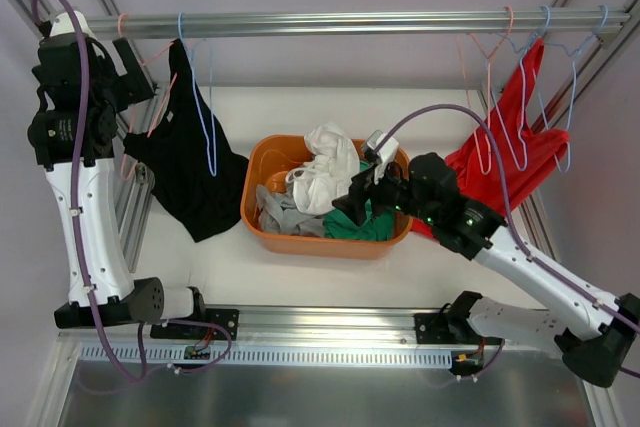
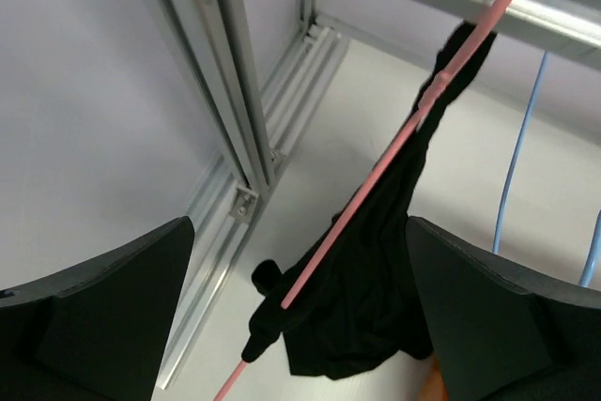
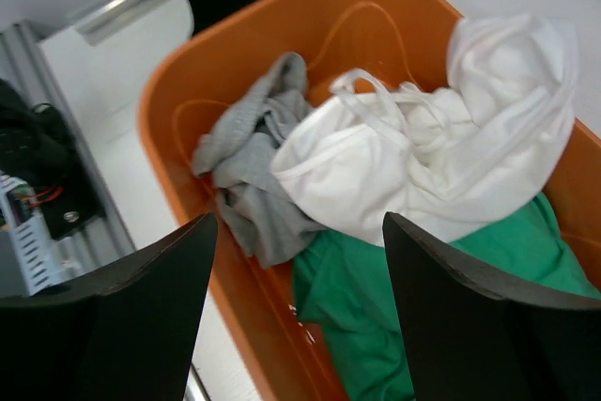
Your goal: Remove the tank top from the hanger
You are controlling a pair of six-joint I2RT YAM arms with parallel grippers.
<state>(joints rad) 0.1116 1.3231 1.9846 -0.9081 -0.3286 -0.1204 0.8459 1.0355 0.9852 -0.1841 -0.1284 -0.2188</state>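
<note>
Overhead, my left claw [image 1: 128, 65] stands wide open and empty, just beside the black tank top [image 1: 190, 162] on its pink hanger [image 1: 150, 112]. Left wrist: the garment lies ahead between my fingers. I should close on cloth, not wire — the blue hanger [image 2: 516, 157] hangs beyond. Right wrist: my right claw [image 3: 299, 223] is open and empty above the orange basket [image 3: 188, 72].

Overhead camera looks down; both wrist cameras sit close, right sharing its orange bin [image 3: 244, 44].
</note>
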